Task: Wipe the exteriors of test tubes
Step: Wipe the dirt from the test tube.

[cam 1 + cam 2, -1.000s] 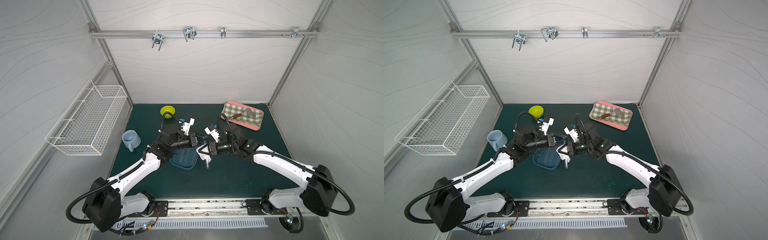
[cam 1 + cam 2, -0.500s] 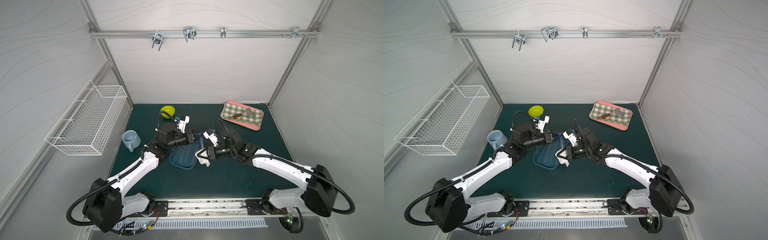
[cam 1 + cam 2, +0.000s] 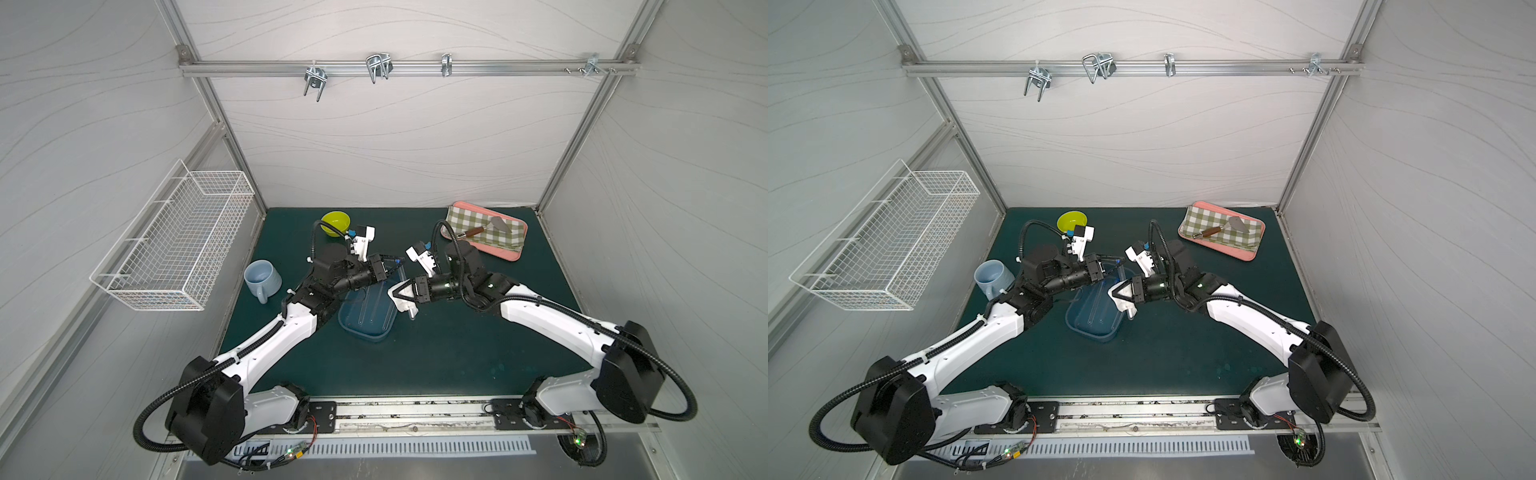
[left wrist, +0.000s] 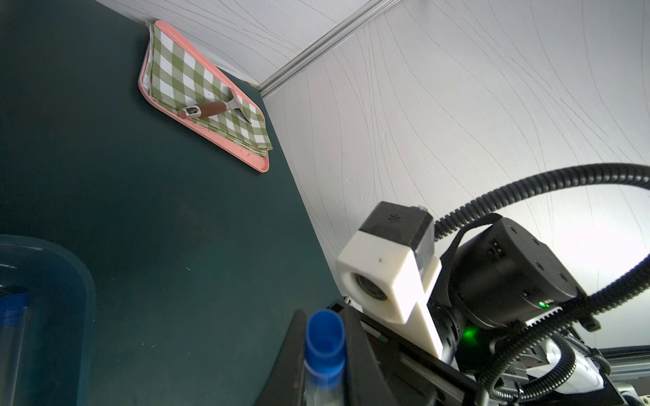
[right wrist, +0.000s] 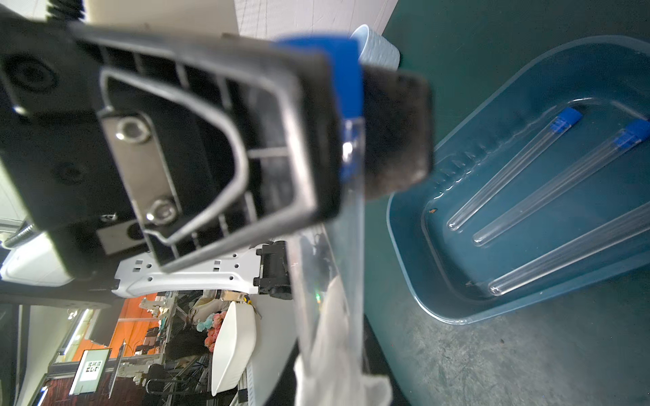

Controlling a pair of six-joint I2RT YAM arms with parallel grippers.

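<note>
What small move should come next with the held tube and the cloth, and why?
Probably slide the right gripper with its cloth along the test tube toward the blue cap: the left gripper clamps the capped end, and the cloth sits only at the tube's far end.

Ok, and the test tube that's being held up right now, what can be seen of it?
The held test tube is long, thin and clear, with a blue cap. The left hand is shut on it at the cap end. Its lower part runs into the white cloth gripped by the right hand, with the tip seemingly poking out below.
</note>
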